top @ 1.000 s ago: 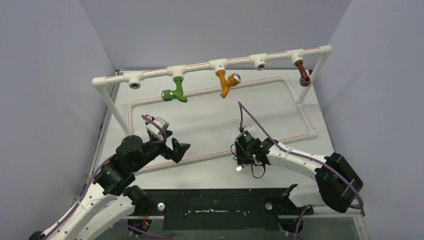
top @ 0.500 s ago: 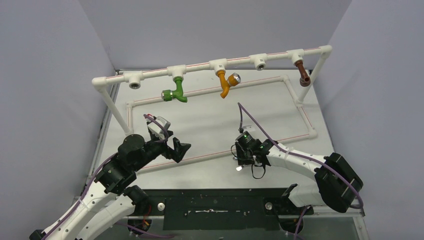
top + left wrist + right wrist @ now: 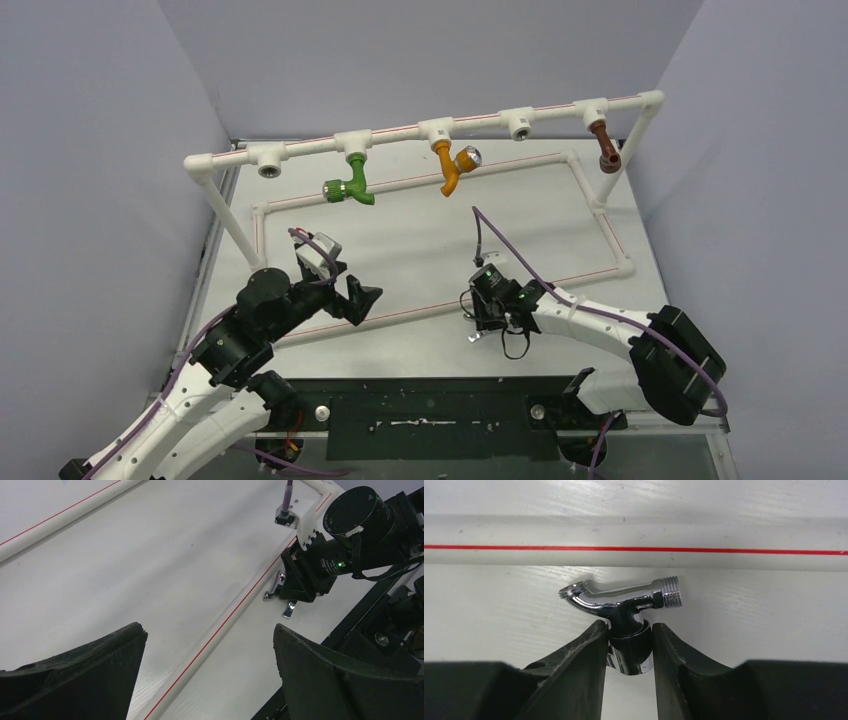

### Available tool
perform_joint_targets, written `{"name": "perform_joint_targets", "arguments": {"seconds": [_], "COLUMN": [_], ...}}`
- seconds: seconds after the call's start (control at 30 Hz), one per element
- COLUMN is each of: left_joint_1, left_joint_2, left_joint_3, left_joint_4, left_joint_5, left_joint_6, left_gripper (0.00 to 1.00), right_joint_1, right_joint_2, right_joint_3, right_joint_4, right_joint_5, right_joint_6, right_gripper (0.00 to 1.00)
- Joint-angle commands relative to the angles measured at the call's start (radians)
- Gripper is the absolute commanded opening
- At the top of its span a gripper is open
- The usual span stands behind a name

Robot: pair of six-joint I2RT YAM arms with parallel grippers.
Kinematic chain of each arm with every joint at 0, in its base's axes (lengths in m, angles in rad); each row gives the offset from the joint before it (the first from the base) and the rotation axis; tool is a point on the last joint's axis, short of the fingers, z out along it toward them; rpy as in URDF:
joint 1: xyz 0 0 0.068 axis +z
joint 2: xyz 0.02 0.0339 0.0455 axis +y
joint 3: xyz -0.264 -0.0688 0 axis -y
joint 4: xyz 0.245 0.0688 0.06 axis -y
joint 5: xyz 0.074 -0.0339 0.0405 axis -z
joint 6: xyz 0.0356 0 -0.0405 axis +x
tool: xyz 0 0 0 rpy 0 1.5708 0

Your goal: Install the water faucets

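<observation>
We see the chrome faucet lying on its side on the white table in the middle of the right wrist view. Its threaded end points to the right of the frame and its bent spout to the left. It lies just below a floor pipe marked with a red line. The right gripper has its jaws drawn in narrow, one finger pressed on each side of the faucet's knob. In the overhead view this pair sits just right of centre. At centre left there, the left gripper hovers with its jaws spread wide, holding nothing. Along the raised pipe rail at the top hang the green faucet, the orange faucet and the brown faucet.
</observation>
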Motion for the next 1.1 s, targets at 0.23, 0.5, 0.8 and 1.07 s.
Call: {"name": "perform_joint_targets", "arguments": {"seconds": [0.23, 0.5, 0.8, 1.07], "left_joint_1": [0.004, 0.005, 0.005, 0.004], "left_joint_2": [-0.02, -0.017, 0.012, 0.051], "left_joint_3": [0.019, 0.022, 0.019, 0.023], "left_joint_4": [0.063, 0.043, 0.011, -0.014], "left_joint_5": [0.031, 0.029, 0.089, 0.167], "left_joint_6": [-0.029, -0.103, -0.197, -0.224], "left_gripper": [0.97, 0.97, 0.97, 0.97], "right_joint_1": [0.077, 0.142, 0.271, 0.463], "right_joint_2": [-0.13, -0.301, -0.426, -0.357], "right_joint_3": [-0.029, -0.038, -0.018, 0.037], "right_joint_4": [0.013, 0.065, 0.151, 0.278], "right_joint_5": [0.015, -0.011, -0.064, -0.048], "right_joint_6": [0.017, -0.027, -0.162, -0.447], "right_gripper": [0.0, 0.0, 0.0, 0.0]}}
